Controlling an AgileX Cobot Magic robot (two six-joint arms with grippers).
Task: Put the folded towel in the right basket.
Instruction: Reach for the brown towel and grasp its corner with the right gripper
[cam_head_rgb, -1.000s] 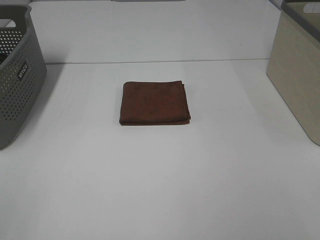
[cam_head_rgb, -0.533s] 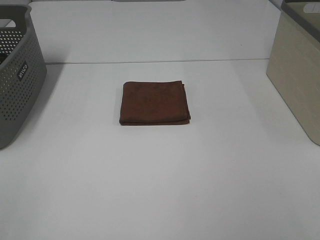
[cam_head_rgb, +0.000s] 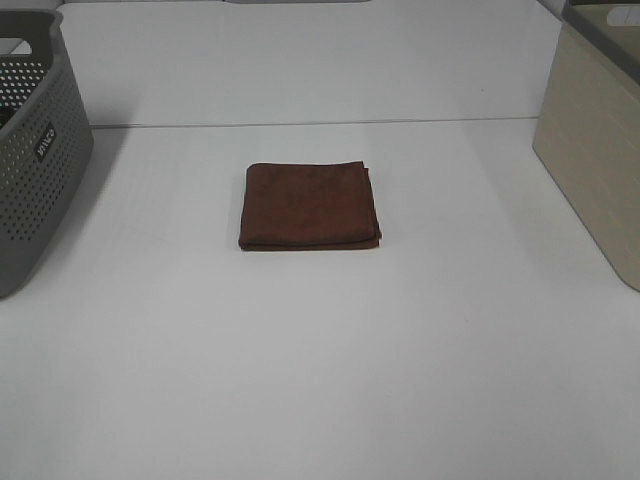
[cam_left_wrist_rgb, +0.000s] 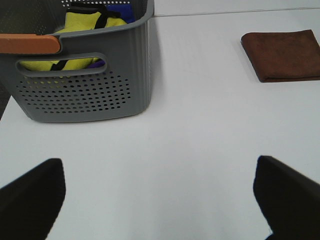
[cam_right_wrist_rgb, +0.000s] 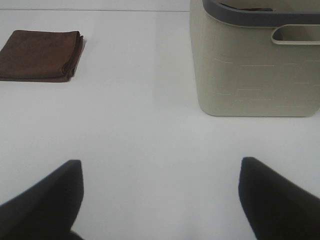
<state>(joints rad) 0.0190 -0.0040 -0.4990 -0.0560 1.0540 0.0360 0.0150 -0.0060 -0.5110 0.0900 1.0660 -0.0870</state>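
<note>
**Nothing Moved, Job Not Started**

The table (cam_head_rgb: 320, 380) looks the same as a second ago. The right basket (cam_head_rgb: 600, 170) stands far from the towel (cam_head_rgb: 309, 205), which lies flat in the middle. The left gripper (cam_left_wrist_rgb: 157, 165) and right gripper (cam_right_wrist_rgb: 160, 162) are wide open, holding nothing.

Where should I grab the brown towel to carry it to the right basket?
Pinch the towel at its right edge, coming down from above with the right tool. It lies flat on the table, and that edge shows the stacked layers, so one pinch there likely catches them all.
</note>
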